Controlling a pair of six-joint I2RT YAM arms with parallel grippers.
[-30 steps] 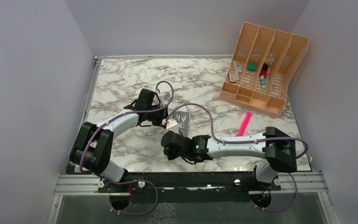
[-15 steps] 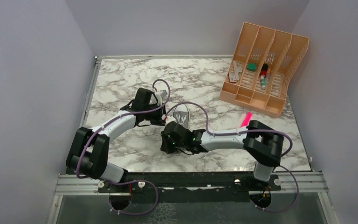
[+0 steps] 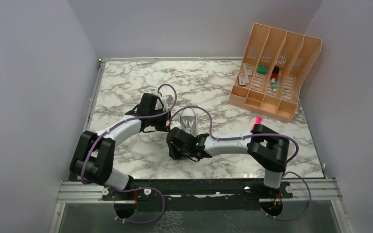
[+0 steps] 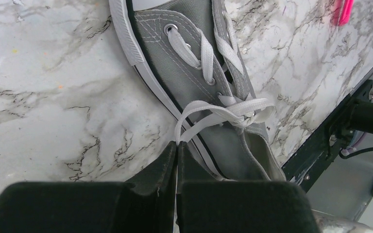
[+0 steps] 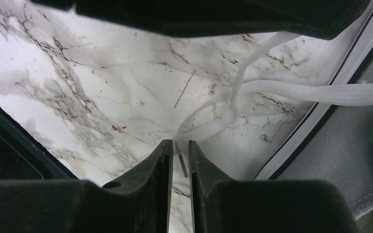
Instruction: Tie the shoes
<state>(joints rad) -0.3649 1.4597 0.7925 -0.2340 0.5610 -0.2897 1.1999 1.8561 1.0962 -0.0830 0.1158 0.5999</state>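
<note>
The small grey canvas low-top sneaker [image 3: 189, 121] with white rubber rim sat near the middle of the marble-patterned desk [image 3: 126, 82], toe toward 12 o'clock and heel toward 6 o'clock. Both arms closed in on its near half, where the white flat laces [image 4: 213, 109] crossed into a loose first knot.

The left hand [image 4: 176, 145], at the shoe's 9 o'clock, was clamped on 1 strand and drew it out sideways over the sole rim, probably to keep tension on the knot. The right hand [image 5: 178, 143], at about 7 o'clock, had its tips a narrow slit apart with desk showing through. A folded strand lay right at those tips, not visibly clamped, so it looked placed either to let go or to take a fresh hold.

A peach plastic slotted organizer [image 3: 277, 63] stood at 2 o'clock, with a pink marker [image 3: 258, 119] at 3 o'clock.

No brand, label or writing was readable on anything.
</note>
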